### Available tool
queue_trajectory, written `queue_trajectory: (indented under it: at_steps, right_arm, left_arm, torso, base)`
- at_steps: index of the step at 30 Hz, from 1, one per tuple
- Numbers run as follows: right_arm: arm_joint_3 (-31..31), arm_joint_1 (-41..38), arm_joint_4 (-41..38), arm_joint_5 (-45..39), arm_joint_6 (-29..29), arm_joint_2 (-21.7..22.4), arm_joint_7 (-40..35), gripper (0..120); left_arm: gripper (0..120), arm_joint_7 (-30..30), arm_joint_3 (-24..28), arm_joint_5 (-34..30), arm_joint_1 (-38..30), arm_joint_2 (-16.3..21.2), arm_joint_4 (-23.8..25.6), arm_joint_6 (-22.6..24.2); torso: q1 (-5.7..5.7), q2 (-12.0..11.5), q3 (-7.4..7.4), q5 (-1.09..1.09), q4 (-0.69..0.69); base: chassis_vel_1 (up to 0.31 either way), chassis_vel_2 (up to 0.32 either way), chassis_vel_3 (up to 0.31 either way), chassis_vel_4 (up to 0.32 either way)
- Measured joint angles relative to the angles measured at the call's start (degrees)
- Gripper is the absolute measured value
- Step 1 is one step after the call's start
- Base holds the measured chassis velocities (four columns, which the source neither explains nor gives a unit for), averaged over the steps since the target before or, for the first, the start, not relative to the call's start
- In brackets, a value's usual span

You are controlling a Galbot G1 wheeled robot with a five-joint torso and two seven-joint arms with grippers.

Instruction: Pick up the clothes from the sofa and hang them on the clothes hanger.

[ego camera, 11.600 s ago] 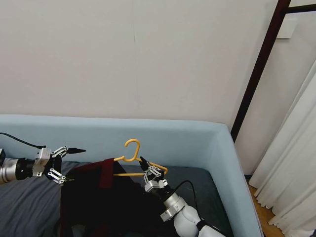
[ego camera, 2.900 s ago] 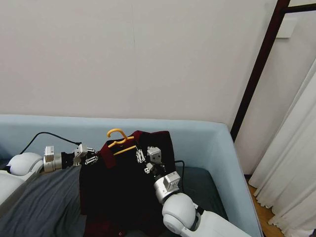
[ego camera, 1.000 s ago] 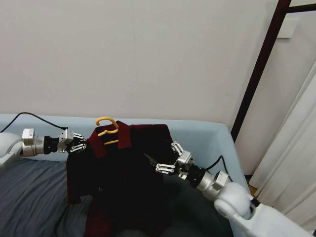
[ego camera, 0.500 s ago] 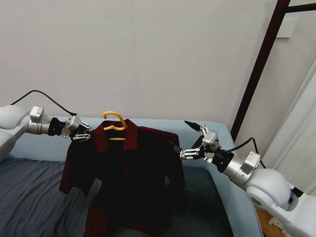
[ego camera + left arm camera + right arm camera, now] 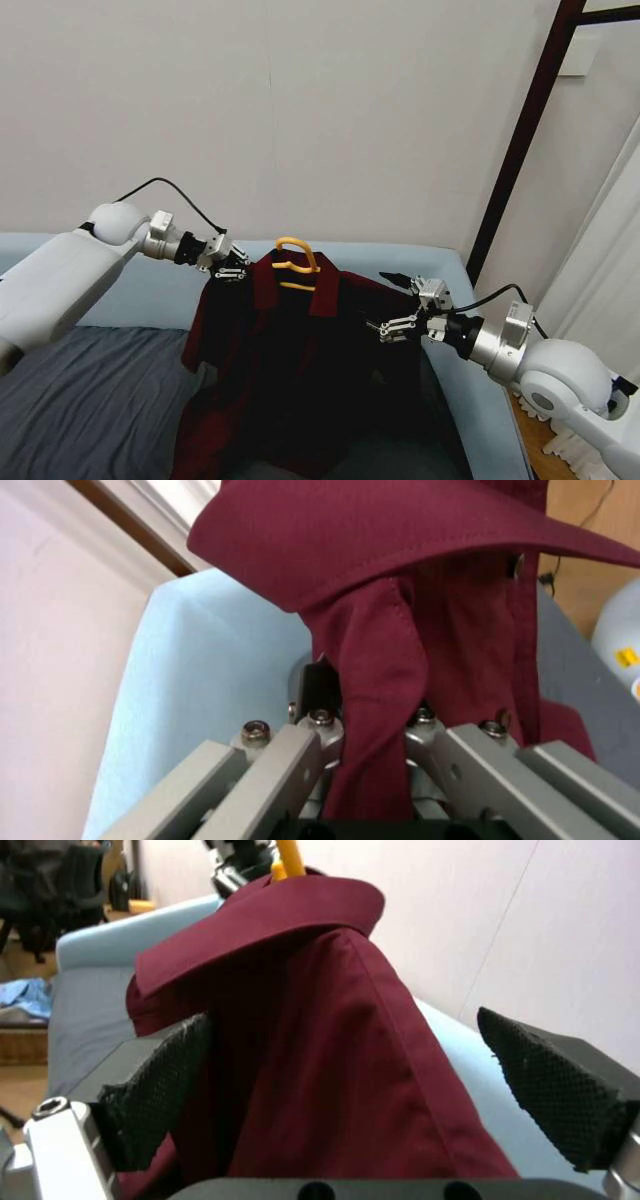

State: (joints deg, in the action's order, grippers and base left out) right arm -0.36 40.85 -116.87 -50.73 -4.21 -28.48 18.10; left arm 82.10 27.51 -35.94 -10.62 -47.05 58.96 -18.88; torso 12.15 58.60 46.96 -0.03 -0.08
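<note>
Holding: left gripper (image 5: 228, 268) is out over the sofa (image 5: 440, 270), at the shirt's collar on the robot's left side, level with the top of the backrest. In the left wrist view its fingers (image 5: 268, 763) are clamped on a fold of dark red fabric just under the collar.

Shirt (image 5: 300, 370): dark red, collared, draped on a yellow hanger (image 5: 296, 266). The hanger hook rises out of the open collar, in front of the light blue backrest. The garment hangs up in the air, front facing the head camera, sleeves drooping on either side. The lower hem drops in front of the grey seat cushion (image 5: 80, 400); cannot tell whether it touches.

Right gripper (image 5: 397, 305): at the shirt's other shoulder, on the robot's right, slightly lower than the left gripper. Its fingers (image 5: 392, 326) are spread apart. In the right wrist view the two black pads (image 5: 160, 1078) stand wide, with the shirt's shoulder (image 5: 330, 1050) between and ahead of them. No pad is pressed on the cloth, and the yellow hanger (image 5: 289, 858) shows above the collar.

Surroundings: a dark pole (image 5: 520, 150) leans along the wall at the sofa's right end, with a white curtain (image 5: 605, 270) beside it.
</note>
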Motion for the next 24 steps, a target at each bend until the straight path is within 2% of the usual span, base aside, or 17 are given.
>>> queue_trajectory:
  at_steps: [4, 10, 12, 14, 16, 19, 23, 24]
  right_arm:
    - [0.19, -0.01, 1.06, 0.11, -0.97, 0.39, 2.59, 99]
    - [2.98, 1.06, 2.72, 0.25, -4.81, 1.61, 9.69, 75]
    - [3.24, 1.21, 2.87, 0.24, -5.24, 1.61, 10.36, 67]
    - [3.27, 1.23, 2.92, 0.23, -5.36, 1.61, 10.52, 63]
    - [3.34, 1.2, 3.04, 0.24, -5.72, 1.39, 11.25, 51]
    - [3.36, 1.09, 3.18, 0.24, -6.19, 1.16, 11.95, 45]
    - [3.42, 0.97, 3.61, 0.62, -6.63, 0.84, 12.62, 25]
    - [3.42, 0.97, 3.61, 0.62, -6.63, 0.84, 12.62, 25]
  left_arm:
    - [2, 0.26, 0.09, 0.61, -0.34, -1.12, -0.76, -0.45]
    - [2, 1.06, 0.22, 1.25, -0.49, -2.5, -0.79, -0.82]
    - [2, 1.36, 0.27, 1.37, -0.33, -2.73, -0.48, -0.9]
    - [2, 1.41, 0.31, 1.38, -0.23, -2.87, -0.42, -0.98]
    - [2, 1.43, 0.35, 1.39, -0.08, -3.22, -0.41, -1.12]
    - [2, 1.44, 0.39, 1.39, -0.08, -3.42, -0.42, -1.26]
    - [2, 1.5, 0.54, 1.25, -0.29, -3.77, -0.52, -1.48]
    - [2, 1.5, 0.54, 1.25, -0.29, -3.77, -0.52, -1.48]
  torso:
    - [0.0, 0.0, 0.0, 0.01, 0.02]
    - [0.0, 0.0, 0.0, -0.01, 0.0]
    - [0.0, 0.0, 0.0, 0.0, 0.01]
    - [0.0, 0.0, 0.0, 0.0, 0.01]
    - [0.0, 0.0, 0.0, -0.02, 0.01]
    - [0.0, 0.0, 0.0, -0.01, 0.01]
    - [0.0, 0.0, -0.01, -0.01, 0.01]
    - [0.0, 0.0, -0.01, -0.01, 0.01]
  base:
    - [0.0, 0.0, 0.0, 0.0]
    - [0.0, 0.0, 0.0, 0.0]
    - [0.0, 0.0, 0.0, 0.0]
    - [0.0, 0.0, 0.0, 0.0]
    - [0.0, 0.0, 0.0, 0.0]
    - [0.0, 0.0, 0.0, 0.0]
    - [0.0, 0.0, 0.0, 0.0]
    - [0.0, 0.0, 0.0, 0.0]
